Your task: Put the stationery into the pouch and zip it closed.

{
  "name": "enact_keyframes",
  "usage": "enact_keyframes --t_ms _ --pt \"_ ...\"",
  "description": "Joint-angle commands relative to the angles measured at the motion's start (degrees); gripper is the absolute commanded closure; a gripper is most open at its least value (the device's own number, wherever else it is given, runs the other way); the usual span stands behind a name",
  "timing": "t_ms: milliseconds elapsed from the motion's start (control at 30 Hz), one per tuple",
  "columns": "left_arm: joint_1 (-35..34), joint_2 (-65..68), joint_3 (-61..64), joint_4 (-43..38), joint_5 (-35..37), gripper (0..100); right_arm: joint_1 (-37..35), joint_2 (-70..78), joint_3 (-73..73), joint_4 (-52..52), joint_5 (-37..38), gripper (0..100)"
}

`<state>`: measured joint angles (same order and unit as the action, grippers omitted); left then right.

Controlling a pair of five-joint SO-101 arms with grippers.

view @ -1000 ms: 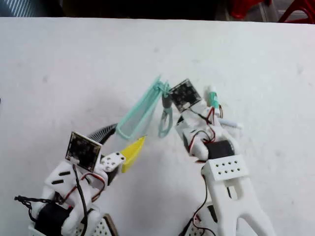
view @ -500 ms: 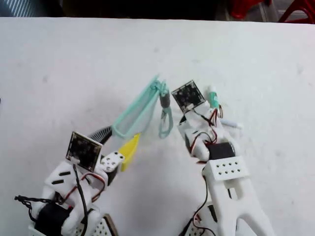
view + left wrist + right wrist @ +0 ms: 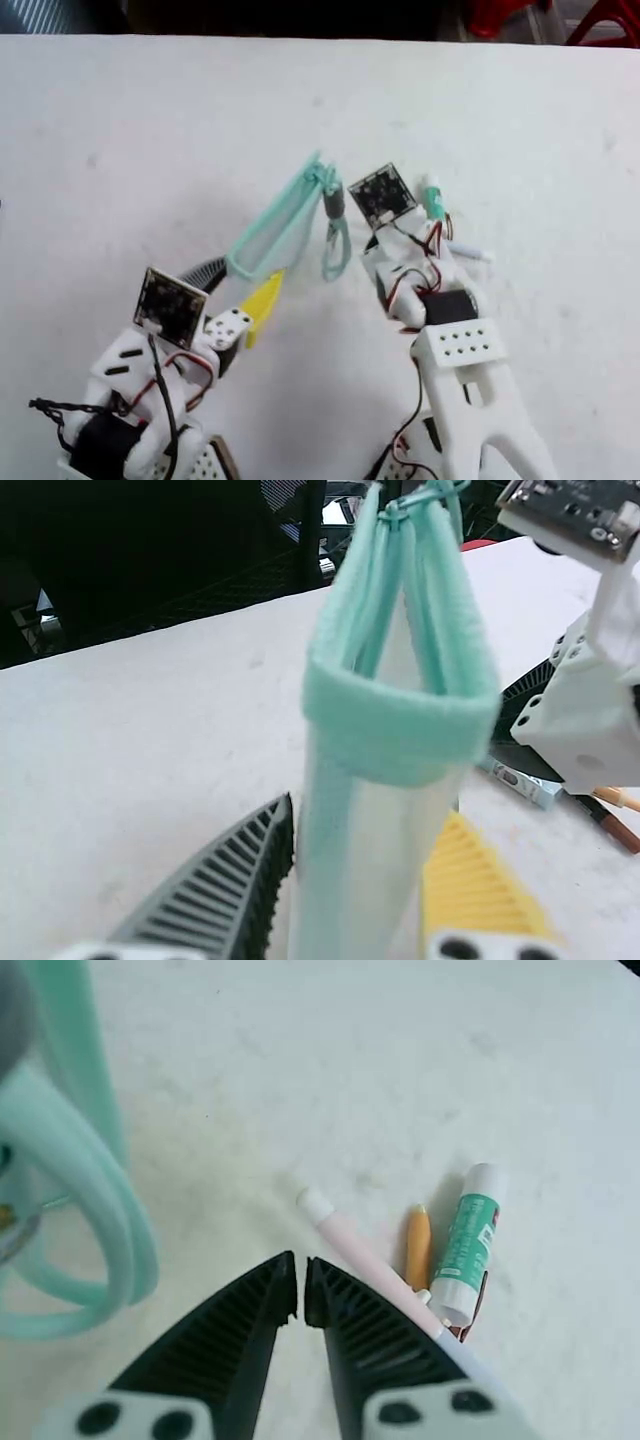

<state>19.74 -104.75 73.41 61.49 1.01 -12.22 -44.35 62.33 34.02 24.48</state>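
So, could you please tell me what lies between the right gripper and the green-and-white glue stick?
In the right wrist view, a pale pink pen and an orange pencil lie between the right gripper and the glue stick.

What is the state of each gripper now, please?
Left gripper: closed on the pouch.
Right gripper: closed, holding nothing.

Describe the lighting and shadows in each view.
High view: the table is evenly bright, with only faint shadow beside the pouch, and a dark strip lies beyond its far edge. Left wrist view: the room behind the table is dark, the pouch well lit. Right wrist view: diffuse light, with soft shadows along the pen and glue stick.
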Motion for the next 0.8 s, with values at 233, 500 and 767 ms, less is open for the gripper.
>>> enact_keyframes --t_ms 233,500,767 --pt "0.0 0.0 -0.9 -1.4 0.0 94 2.2 3.0 -4.5 2.2 -3.1 98.1" --pt "0.0 0.0 2.4 -4.4 0.4 85 10.5 19.1 -17.6 3.7 -2.3 95.7" --pt "-0.3 0.0 3.0 -5.0 0.4 82 7.0 35.9 -31.3 10.9 4.8 86.8"
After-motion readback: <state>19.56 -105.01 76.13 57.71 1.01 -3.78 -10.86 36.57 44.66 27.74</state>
